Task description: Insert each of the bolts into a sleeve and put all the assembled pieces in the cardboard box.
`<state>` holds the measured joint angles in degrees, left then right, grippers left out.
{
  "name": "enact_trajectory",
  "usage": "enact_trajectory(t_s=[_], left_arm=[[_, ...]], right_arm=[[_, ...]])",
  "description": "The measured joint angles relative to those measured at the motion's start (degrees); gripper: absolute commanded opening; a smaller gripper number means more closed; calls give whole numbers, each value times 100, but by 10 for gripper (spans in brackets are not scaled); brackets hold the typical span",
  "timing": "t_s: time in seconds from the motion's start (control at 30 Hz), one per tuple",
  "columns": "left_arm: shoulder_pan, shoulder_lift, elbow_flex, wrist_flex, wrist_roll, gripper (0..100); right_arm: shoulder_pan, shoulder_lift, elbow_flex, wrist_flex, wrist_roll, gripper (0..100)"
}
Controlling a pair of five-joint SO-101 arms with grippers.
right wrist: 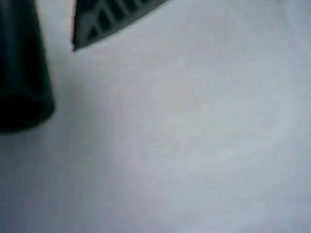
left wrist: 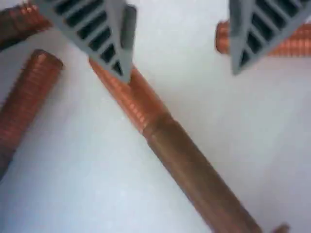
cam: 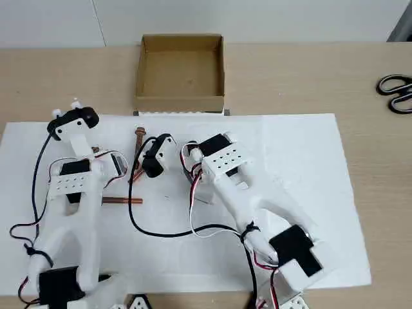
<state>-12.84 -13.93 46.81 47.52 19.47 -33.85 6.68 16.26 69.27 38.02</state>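
Left gripper spread wide over copper bolt; centre shank beyond fingertips, right finger over end of neighbouring bolt.

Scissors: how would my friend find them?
Look at the wooden table, then past the white sheet toward the table's right edge. The scissors lie there on bare wood, black-handled, far from the copper bolts on the sheet.

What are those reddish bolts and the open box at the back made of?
The bolts look like copper-coloured metal, perhaps plated: threaded, with a dull sheen. The cardboard box looks like plain brown matte card, with folded walls.
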Motion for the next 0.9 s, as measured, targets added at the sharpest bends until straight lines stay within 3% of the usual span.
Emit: enact_trajectory(t_s=[0.47, 0.7, 0.9], left_arm=[[0, 0, 0, 0, 0, 134], [0, 0, 0, 0, 0, 134], [0, 0, 0, 0, 0, 134]], right_arm=[[0, 237, 9, -448, 9, 155], [123, 615, -167, -484, 9, 36], [193, 738, -264, -492, -185, 24]])
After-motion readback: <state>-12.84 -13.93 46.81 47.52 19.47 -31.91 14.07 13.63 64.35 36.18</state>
